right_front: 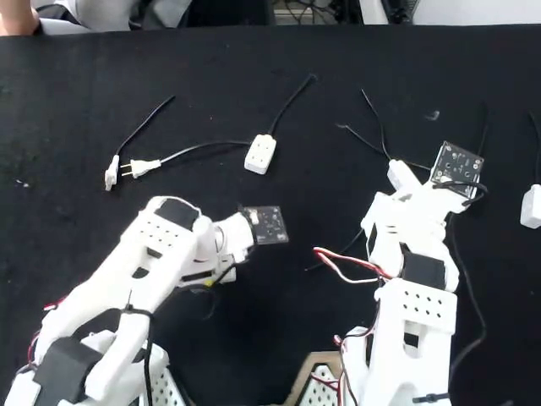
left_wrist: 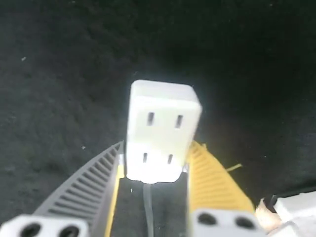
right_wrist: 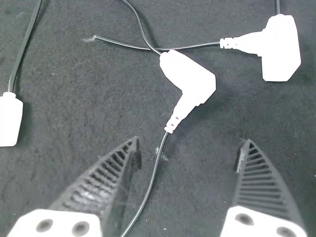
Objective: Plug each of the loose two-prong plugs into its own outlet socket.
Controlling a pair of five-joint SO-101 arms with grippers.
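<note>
The socket (right_front: pixel 260 154), a white block with two pairs of slots, lies on the black bench (right_front: pixel 68 93) just beyond the left arm's wrist. In the left wrist view another socket's near end sits inside the left gripper (left_wrist: pixel 158 145), which seems to meet it on both sides. Whether the gripper squeezes that socket or only straddles it, I cannot tell. A cord runs back from under that socket through the gripper.

Left of the first socket lies a plug (right_front: pixel 142 167), prongs pointing away from the socket and none of them in a slot. Its cord curves back to the socket. Just past it, farther from the socket, lies a second plug (right_front: pixel 111 173), also loose, with its cord trailing toward the bench's far edge.

Well to the right of the socket is the right arm. The right gripper (right_wrist: pixel 190 144) is spread wide and grips nothing. Just ahead of it an angled plug (right_wrist: pixel 190 84) lies flat on the bench, and its cord runs back between the fingers (right_wrist: pixel 113 173). Beyond the angled plug lies a flat plug (right_wrist: pixel 281 47), whose cord crosses another thin cord beside the angled plug. A white block (right_wrist: pixel 10 118) lies apart on the angled plug's other side.
</note>
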